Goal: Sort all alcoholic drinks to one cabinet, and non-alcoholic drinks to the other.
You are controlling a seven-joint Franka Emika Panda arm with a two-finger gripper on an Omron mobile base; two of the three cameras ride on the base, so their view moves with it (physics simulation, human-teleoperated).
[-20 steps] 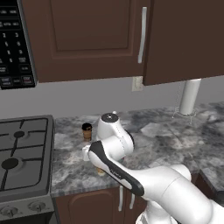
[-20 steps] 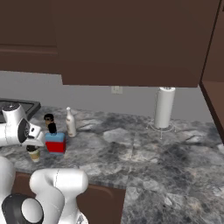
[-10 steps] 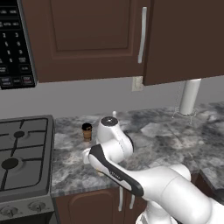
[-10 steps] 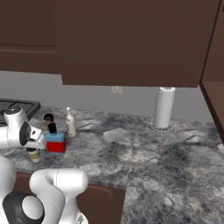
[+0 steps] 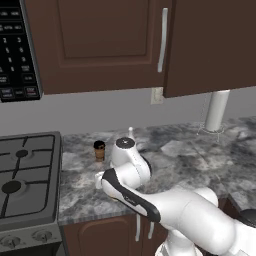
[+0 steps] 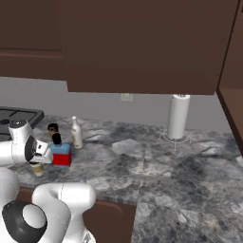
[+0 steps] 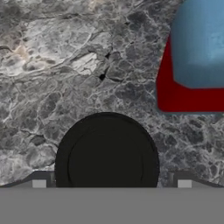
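The gripper (image 7: 111,183) is settling lower over the near coffee cup (image 7: 106,153), jaws spread wide on either side of its black lid at bottom centre, so a grasp looks imminent. The blue-and-red object (image 7: 197,57) is sitting upper right.

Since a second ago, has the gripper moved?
Yes. In the right base view the gripper has shifted right, closer to the blue-and-red object, and now sits over a cup.
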